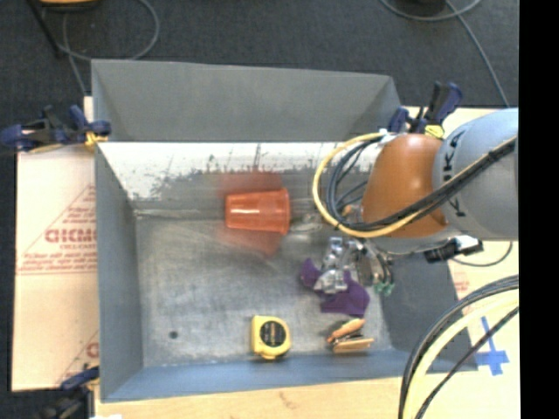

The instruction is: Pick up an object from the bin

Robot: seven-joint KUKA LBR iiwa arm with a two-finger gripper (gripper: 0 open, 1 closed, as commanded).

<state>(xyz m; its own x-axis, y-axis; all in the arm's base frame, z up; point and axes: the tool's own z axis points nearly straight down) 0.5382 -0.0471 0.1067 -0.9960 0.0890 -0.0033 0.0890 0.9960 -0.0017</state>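
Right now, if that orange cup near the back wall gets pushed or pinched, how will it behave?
The orange cup lies on its side, so a push would probably roll it rather than slide it. It looks like thin plastic: probably light for its size, and its wall may flex when pinched. The bin's back wall close behind could stop a roll that way.

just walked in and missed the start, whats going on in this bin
A robot arm reaching in from the right has its end effector low over a purple crumpled thing in the right part of the grey bin. Whether it has hold of that thing cannot be told from here. An orange cup lies on its side near the back wall. A yellow tape measure and a small orange clip sit near the front wall.
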